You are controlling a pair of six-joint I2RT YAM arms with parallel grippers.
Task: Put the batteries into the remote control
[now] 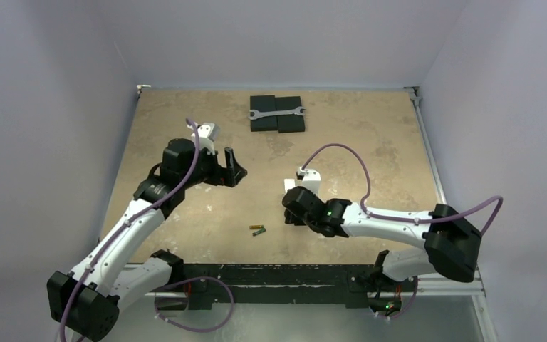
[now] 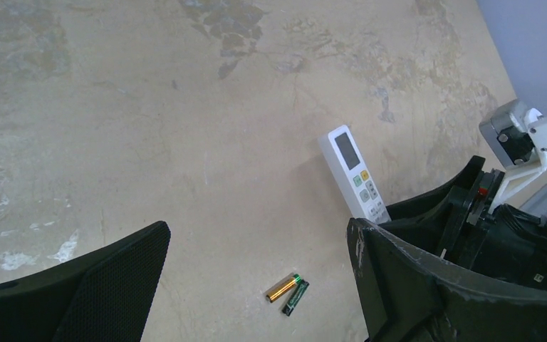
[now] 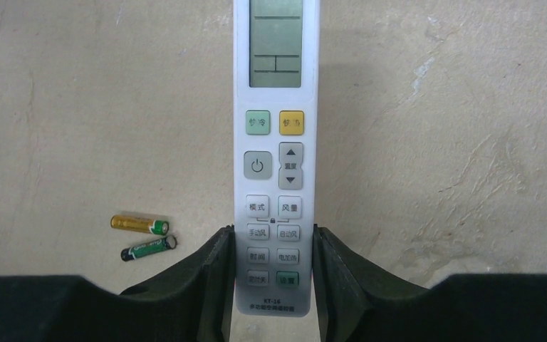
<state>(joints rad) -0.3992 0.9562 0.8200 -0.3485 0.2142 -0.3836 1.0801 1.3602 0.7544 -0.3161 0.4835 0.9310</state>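
Nothing is loaded yet: the right hand point(image 3: 272, 244) grips the remote control point(image 3: 275, 142) by its button end, both batteries point(image 3: 139, 224) lie loose on the surface point(image 3: 434, 142) to its near left, and the left hand point(image 2: 256, 234) hangs wide open and empty.

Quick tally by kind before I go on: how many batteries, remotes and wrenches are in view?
Batteries: 2 (gold battery, green battery, loose side by side on the table)
Remote: 1, gripped between the right fingers
Wrench: 1, lying on the black pads
Total: 4
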